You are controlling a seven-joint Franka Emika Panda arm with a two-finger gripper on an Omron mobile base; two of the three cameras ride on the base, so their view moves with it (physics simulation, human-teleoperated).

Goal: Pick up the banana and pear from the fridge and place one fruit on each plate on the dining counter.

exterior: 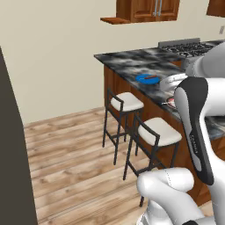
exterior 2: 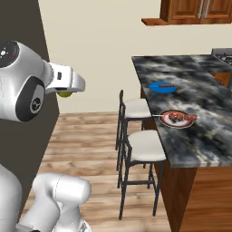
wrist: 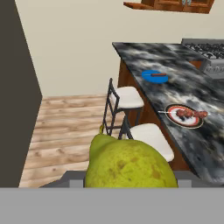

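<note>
The pear is sitting in the pincer, which is gripping it, well short of the bench. It is bulging past the fingers (only a yellow sliver is peeking under the hand from the right base), so I am judging a jolt could be loosening it over the wood floor. Two stools are crowding the bench's near edge. Both plates, the red-rimmed plate and farther the blue plate, are carrying things already, leaving little landing room.

The marbled worktop carries a blue plate mid-length and a red-rimmed plate nearer its front edge.
</note>
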